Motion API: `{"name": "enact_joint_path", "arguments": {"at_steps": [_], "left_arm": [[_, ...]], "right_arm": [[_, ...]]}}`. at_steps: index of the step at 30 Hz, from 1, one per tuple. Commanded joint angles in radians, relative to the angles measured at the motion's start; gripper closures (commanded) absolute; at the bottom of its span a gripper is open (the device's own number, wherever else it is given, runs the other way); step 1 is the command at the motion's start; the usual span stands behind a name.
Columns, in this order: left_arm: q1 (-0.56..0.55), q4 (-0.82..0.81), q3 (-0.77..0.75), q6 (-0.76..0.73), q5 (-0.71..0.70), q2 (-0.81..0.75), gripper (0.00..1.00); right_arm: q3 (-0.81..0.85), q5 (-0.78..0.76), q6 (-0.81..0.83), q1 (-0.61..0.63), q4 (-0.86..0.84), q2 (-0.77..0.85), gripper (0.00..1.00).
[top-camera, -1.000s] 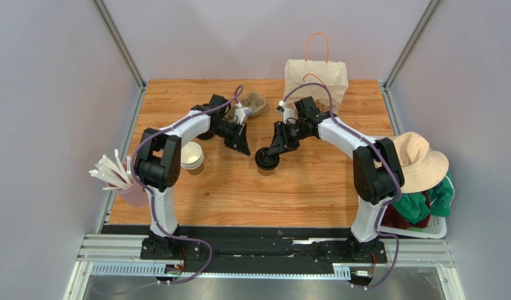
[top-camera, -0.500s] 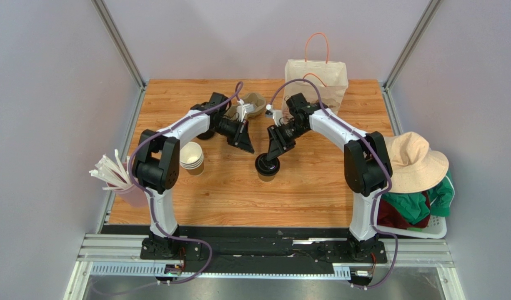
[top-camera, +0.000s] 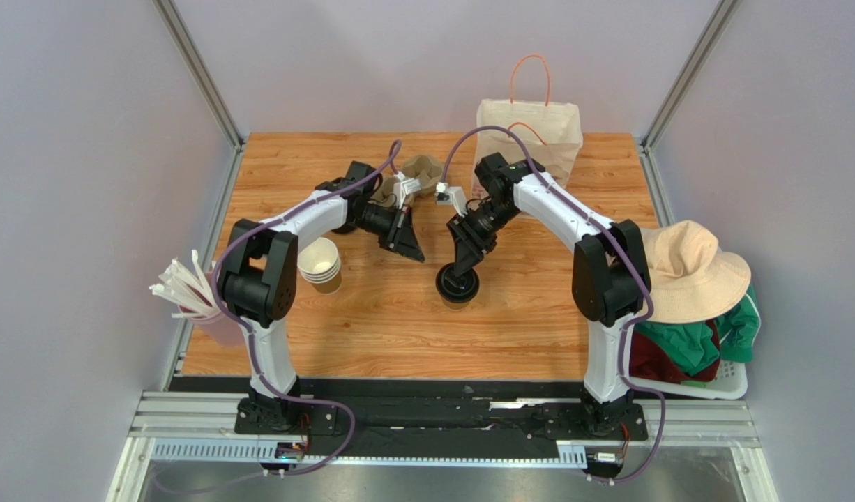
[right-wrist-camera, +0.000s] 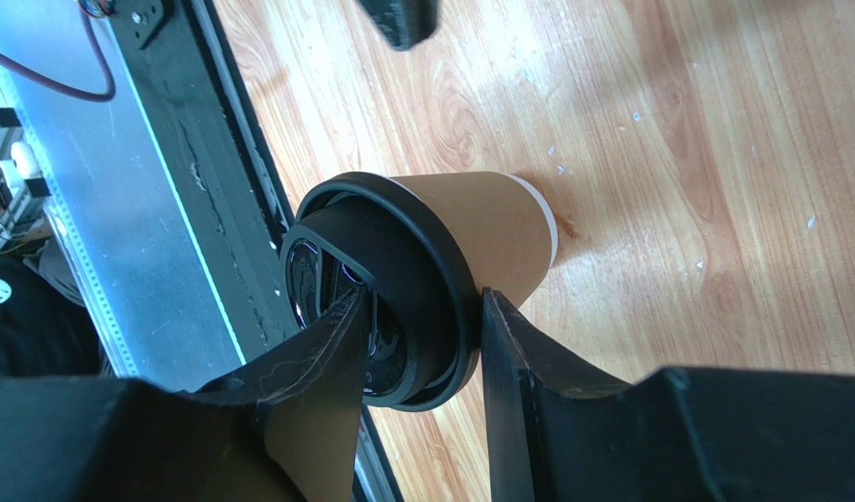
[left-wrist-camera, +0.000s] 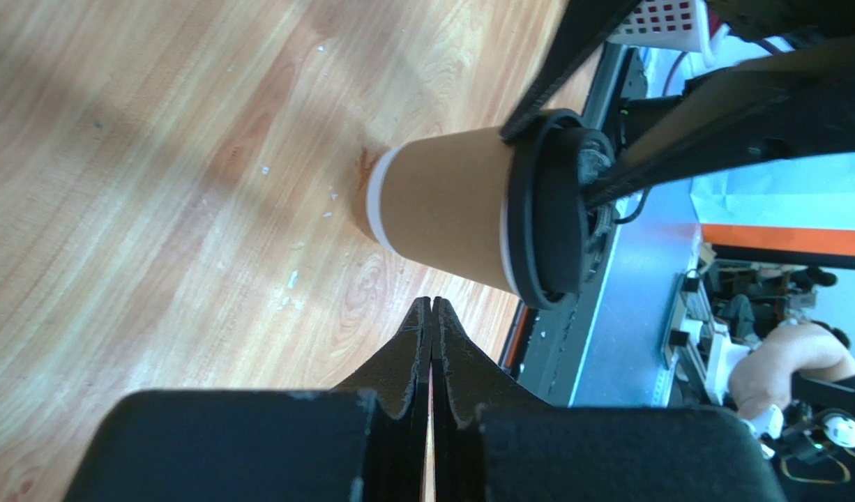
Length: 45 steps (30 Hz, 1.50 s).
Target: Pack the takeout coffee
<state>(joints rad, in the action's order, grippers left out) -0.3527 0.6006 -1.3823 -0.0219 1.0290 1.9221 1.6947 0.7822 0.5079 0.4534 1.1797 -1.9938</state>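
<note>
The takeout coffee (top-camera: 456,287) is a kraft-brown cup with a black sip lid, near the middle of the table. My right gripper (top-camera: 460,270) comes down on it from behind and is shut on the lid's rim. In the right wrist view one of the fingers (right-wrist-camera: 327,356) lies across the lid's top, with the other against the rim's outside, gripper (right-wrist-camera: 423,305) around the coffee (right-wrist-camera: 484,225). My left gripper (top-camera: 412,251) hangs just left of the cup, shut and empty. In the left wrist view its tips (left-wrist-camera: 432,305) point at the coffee (left-wrist-camera: 442,214) without touching.
A paper bag (top-camera: 528,128) with orange handles stands at the back. A pulp cup carrier (top-camera: 425,170) lies behind the left gripper. Lidless cups (top-camera: 322,261) are stacked at the left, with straws (top-camera: 186,284) at the left edge. A hat (top-camera: 699,270) and a white basket (top-camera: 720,385) sit off the right side.
My right gripper has carried the coffee a little toward the near edge and to the right, and its forearm has swung left. The left gripper has barely shifted and stays shut.
</note>
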Motion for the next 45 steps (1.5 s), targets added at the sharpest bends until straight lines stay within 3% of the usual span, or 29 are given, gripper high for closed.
{"name": "enact_joint_path", "arguments": {"at_steps": [1, 17, 21, 27, 41, 45], "left_arm": [[-0.014, -0.061, 0.008, 0.016, 0.071, -0.038, 1.0], [-0.095, -0.088, 0.009, 0.077, 0.106, -0.017, 0.99], [-0.095, -0.082, 0.022, 0.071, 0.098, -0.014, 0.77], [-0.097, -0.055, 0.038, 0.04, 0.071, -0.02, 0.57], [-0.097, -0.021, 0.074, -0.009, 0.065, -0.03, 0.64], [-0.092, -0.117, 0.147, 0.029, 0.06, -0.096, 0.63]], "right_arm": [[0.003, -0.021, 0.044, 0.004, 0.002, -0.028, 0.72], [-0.047, -0.055, -0.017, 0.013, -0.1, -0.043, 0.72], [-0.052, -0.057, -0.02, 0.013, -0.106, -0.04, 0.72], [-0.058, -0.058, -0.023, 0.013, -0.115, -0.039, 0.72], [-0.073, -0.07, -0.048, 0.004, -0.147, -0.03, 0.72], [-0.086, -0.067, -0.072, -0.012, -0.176, -0.025, 0.72]]}}
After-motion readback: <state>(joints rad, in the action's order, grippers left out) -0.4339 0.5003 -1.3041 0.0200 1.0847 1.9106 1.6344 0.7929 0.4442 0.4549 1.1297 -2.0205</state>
